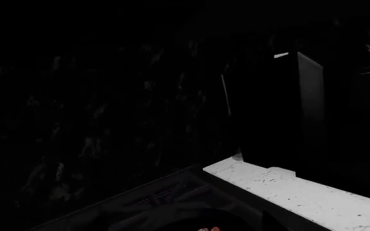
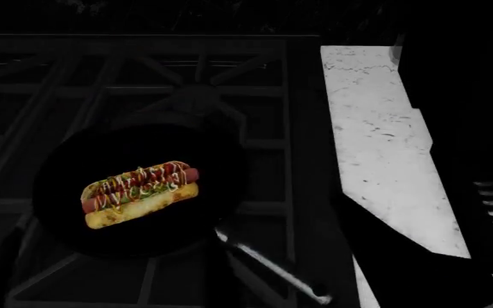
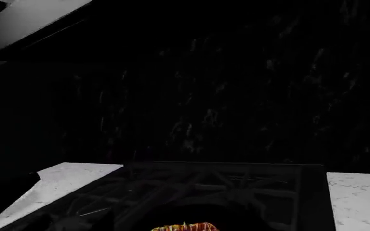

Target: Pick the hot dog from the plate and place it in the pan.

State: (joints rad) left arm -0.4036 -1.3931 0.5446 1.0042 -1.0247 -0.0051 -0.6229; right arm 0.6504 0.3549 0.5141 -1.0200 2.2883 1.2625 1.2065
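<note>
The hot dog lies flat in the middle of the round black pan, with its sauce side up. The pan sits on the dark stove grates, and its thin shiny handle sticks out toward the white counter beside the stove. I cannot see either of the robot's grippers, so I cannot tell if they are open or closed.
</note>
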